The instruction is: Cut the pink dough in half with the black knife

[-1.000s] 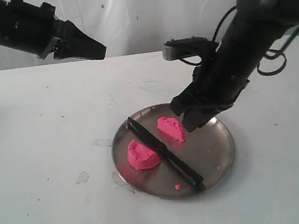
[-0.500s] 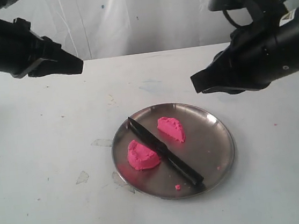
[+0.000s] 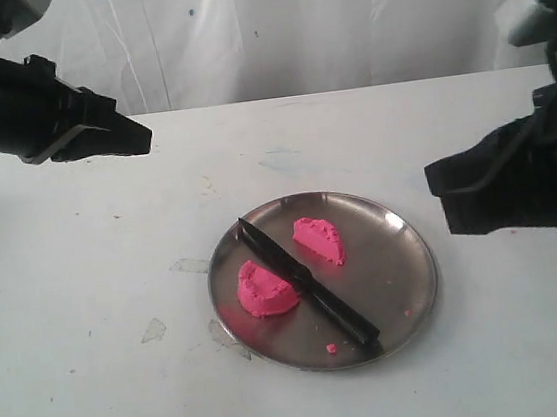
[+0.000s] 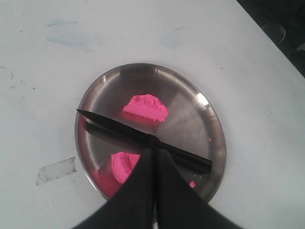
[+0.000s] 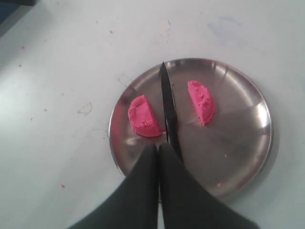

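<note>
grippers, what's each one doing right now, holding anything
left gripper: jaws closed, holding nothing
right gripper: jaws closed, holding nothing

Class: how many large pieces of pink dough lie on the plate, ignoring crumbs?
2: one piece left of the black knife in the exterior view, another piece right of it. None looks hidden.

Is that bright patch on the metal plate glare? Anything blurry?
Exterior view: yes, rim glare on the steel plate. Left wrist view: a similar rim highlight; the left gripper, near the lens, is soft. Right wrist view: same for the right gripper; pink dough and black knife sharp.
</note>
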Available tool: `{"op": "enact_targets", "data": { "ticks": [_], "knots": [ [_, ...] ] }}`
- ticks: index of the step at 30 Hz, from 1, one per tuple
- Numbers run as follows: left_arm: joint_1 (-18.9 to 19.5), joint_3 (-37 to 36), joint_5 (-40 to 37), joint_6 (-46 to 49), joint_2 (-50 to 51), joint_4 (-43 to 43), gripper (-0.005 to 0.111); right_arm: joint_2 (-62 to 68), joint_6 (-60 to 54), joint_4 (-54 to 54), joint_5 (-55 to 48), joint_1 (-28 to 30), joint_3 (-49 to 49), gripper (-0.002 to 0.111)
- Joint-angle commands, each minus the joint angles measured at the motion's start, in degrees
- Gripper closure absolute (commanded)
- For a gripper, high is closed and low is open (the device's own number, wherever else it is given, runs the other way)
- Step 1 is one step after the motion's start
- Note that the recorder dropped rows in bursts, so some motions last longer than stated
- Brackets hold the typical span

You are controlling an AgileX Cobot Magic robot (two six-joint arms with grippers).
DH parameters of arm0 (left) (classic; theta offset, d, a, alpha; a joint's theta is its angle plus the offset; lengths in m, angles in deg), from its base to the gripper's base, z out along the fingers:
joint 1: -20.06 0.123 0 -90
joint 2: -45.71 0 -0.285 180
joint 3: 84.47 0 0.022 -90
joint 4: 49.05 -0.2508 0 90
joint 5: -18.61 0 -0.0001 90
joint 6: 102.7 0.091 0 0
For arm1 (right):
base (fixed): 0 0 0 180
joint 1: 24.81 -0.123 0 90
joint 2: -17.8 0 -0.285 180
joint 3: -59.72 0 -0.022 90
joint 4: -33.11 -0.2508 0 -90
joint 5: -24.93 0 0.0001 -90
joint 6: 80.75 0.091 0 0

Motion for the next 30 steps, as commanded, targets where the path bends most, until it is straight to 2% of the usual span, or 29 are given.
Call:
{"op": "enact_targets", "data": {
  "ticks": [1, 14, 21, 30],
  "knots": [
    [0.19, -0.37, 1.50, -0.46, -0.78, 0.54, 0.107, -6.64, -0.70, -0.52, 0.19, 0.14, -2.48, 0.108],
    [0.19, -0.37, 1.64, -0.23, -0.78, 0.54, 0.107, -17.64, -0.60, -3.92, -4.44, 0.14, -2.76, 0.108],
    [0.19, -0.37, 1.64, -0.23, -0.78, 0.54, 0.107, -18.58, -0.18, -4.52, -4.32, 0.14, -2.76, 0.108],
    [0.19, -0.37, 1.64, -0.23, -0.78, 0.54, 0.107, -18.70, 5.90, -5.50, -1.97, 0.14, -3.95, 0.108]
  ]
}}
